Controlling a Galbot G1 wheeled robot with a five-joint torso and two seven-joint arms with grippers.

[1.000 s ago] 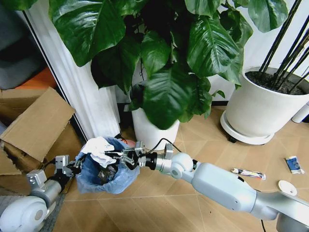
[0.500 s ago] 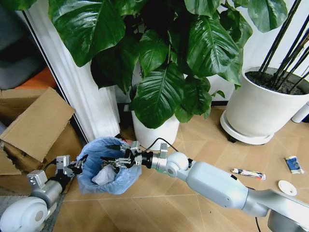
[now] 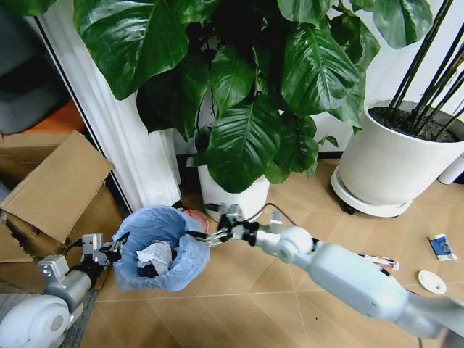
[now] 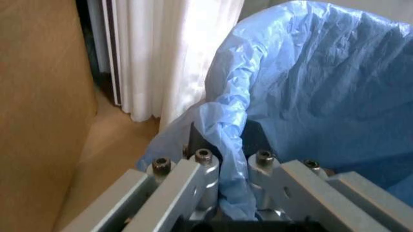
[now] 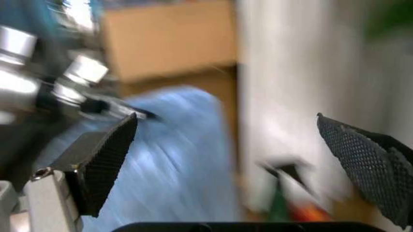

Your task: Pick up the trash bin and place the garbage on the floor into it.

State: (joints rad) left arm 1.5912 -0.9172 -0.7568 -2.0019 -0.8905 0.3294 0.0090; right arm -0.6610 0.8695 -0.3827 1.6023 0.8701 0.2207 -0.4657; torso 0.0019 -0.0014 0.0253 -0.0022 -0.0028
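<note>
Right tool (image 3: 208,235) now outside trash bin (image 3: 161,247).

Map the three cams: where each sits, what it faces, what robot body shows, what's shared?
Head: up top, looking down at floor; both arms show.
Left wrist: behind left claw, clamped on trash bin rim.
Right wrist: behind open right claw, facing bin and wall.
Shared: all three show the bin's blue bag.
</note>
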